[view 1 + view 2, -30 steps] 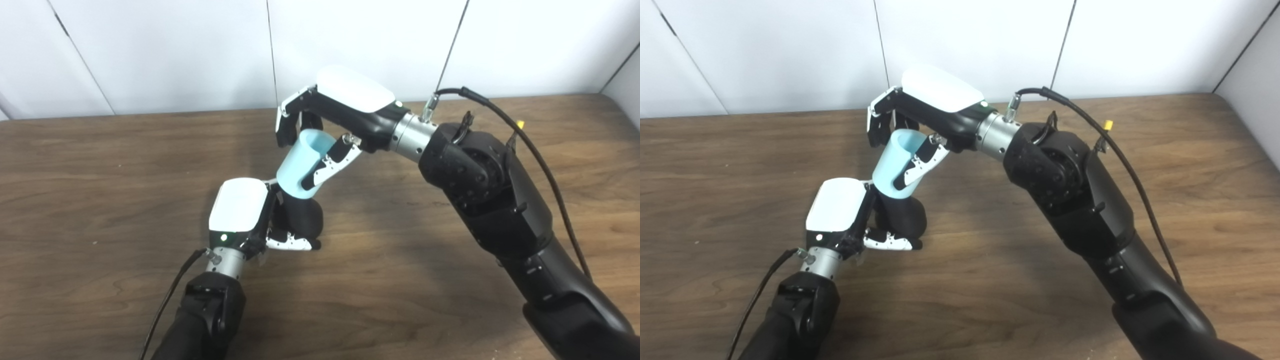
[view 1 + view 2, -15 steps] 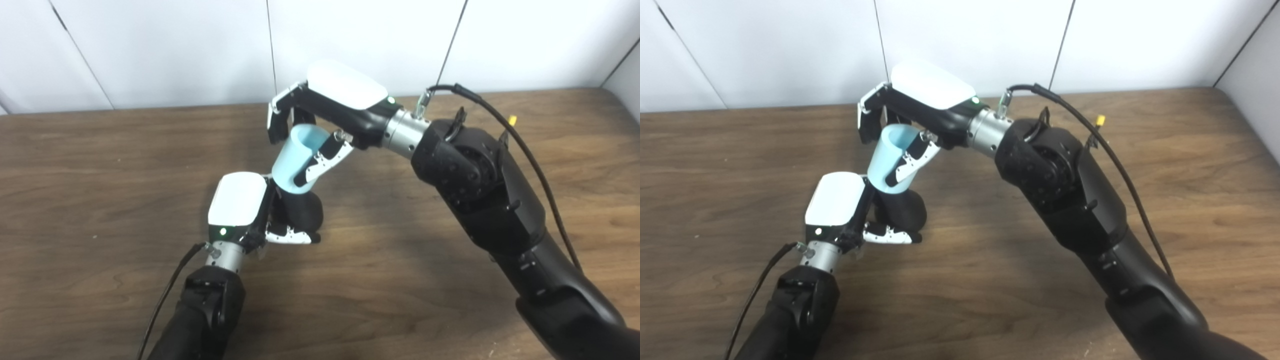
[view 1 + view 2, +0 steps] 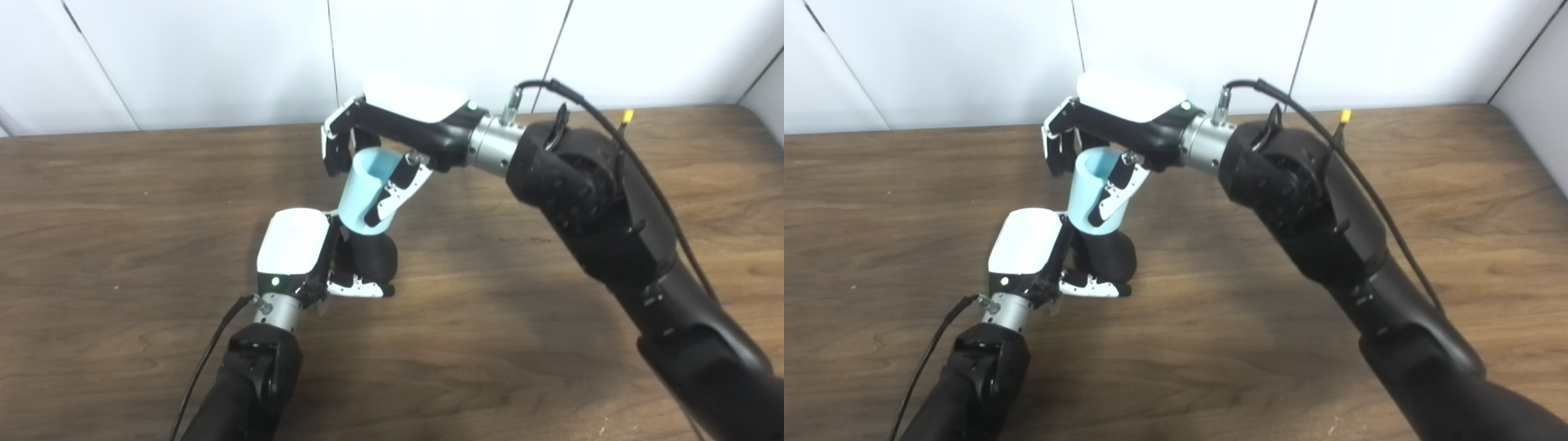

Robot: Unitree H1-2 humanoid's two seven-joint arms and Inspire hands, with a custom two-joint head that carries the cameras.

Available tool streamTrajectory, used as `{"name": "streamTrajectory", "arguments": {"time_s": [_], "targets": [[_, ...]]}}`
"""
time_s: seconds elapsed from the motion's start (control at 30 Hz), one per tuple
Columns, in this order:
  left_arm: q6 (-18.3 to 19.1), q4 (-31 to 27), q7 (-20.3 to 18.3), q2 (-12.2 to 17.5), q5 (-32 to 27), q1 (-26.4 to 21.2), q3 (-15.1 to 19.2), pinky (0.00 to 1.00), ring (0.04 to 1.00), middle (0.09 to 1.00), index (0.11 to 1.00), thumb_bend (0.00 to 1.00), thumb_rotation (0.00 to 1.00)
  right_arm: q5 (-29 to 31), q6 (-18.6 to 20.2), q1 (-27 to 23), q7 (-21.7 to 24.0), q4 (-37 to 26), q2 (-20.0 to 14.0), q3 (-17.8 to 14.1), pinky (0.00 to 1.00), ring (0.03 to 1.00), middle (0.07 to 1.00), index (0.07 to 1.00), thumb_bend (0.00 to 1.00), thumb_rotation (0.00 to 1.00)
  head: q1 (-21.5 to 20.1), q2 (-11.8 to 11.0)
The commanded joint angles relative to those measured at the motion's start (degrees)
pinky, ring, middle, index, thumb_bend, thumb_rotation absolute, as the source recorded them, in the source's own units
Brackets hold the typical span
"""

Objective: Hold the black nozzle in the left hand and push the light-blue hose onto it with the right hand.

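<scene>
My left hand (image 3: 294, 245) rests on the wooden table (image 3: 122, 202), shut on the black nozzle (image 3: 370, 257), which stands between its fingers and thumb. The light-blue hose (image 3: 364, 193) is a short open tube seated on top of the nozzle, its open end up and leaning slightly right. My right hand (image 3: 398, 119) comes in from the right above it and is shut on the hose, thumb (image 3: 392, 196) on the near side and fingers (image 3: 337, 144) on the far side. The joint between hose and nozzle shows in the right eye view (image 3: 1093, 231).
A black cable (image 3: 588, 116) loops over the right forearm, and another cable (image 3: 202, 361) trails from the left wrist. The white wall (image 3: 184, 55) rises along the table's far edge. Bare wood (image 3: 92, 202) lies left of the hands and at the right (image 3: 723, 184).
My right hand and the hose have shifted left and the hose has come more upright on the nozzle. The right forearm has swung up. The left hand has stayed put.
</scene>
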Motion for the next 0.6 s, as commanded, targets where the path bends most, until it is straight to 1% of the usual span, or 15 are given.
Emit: {"name": "streamTrajectory", "arguments": {"time_s": [0.0,0.13,0.33,0.47,0.57], "targets": [[-0.3,-0.2,-2.0,-0.6,-0.1,0.3,-1.2,0.47,0.484,0.418,0.497,0.52,0.0,0.3,0.6,-3.6,1.1,-1.9,-0.7,-0.3,0.39,0.391,0.506,0.5,0.5,0.0,0.0,0.1],[-0.5,0.2,-1.3,-0.6,-0.3,0.3,-1.1,0.49,0.492,0.431,0.497,0.52,0.0,0.6,0.8,-4.8,3.9,-2.1,-1.2,0.3,0.36,0.402,0.52,0.483,0.5,0.0,0.0,0.2],[-0.1,0.0,-2.3,-0.6,-0.1,0.2,-1.2,0.48,0.493,0.424,0.498,0.52,0.0,0.6,1.8,-5.6,6.2,-2.5,-1.3,0.9,0.35,0.414,0.527,0.459,0.5,0.0,-0.1,0.0],[-0.1,-0.1,-2.2,-0.6,-0.2,0.2,-1.1,0.49,0.497,0.425,0.497,0.52,0.0,0.0,1.7,-5.3,6.3,-2.5,-1.0,1.4,0.34,0.408,0.531,0.472,0.5,0.0,-0.1,0.0],[-0.1,-0.1,-2.1,-0.6,0.0,0.2,-1.1,0.48,0.493,0.426,0.497,0.52,0.0,-0.1,1.2,-4.8,5.7,-2.3,-0.7,1.6,0.31,0.408,0.547,0.49,0.49,0.0,-0.1,0.0]]}}
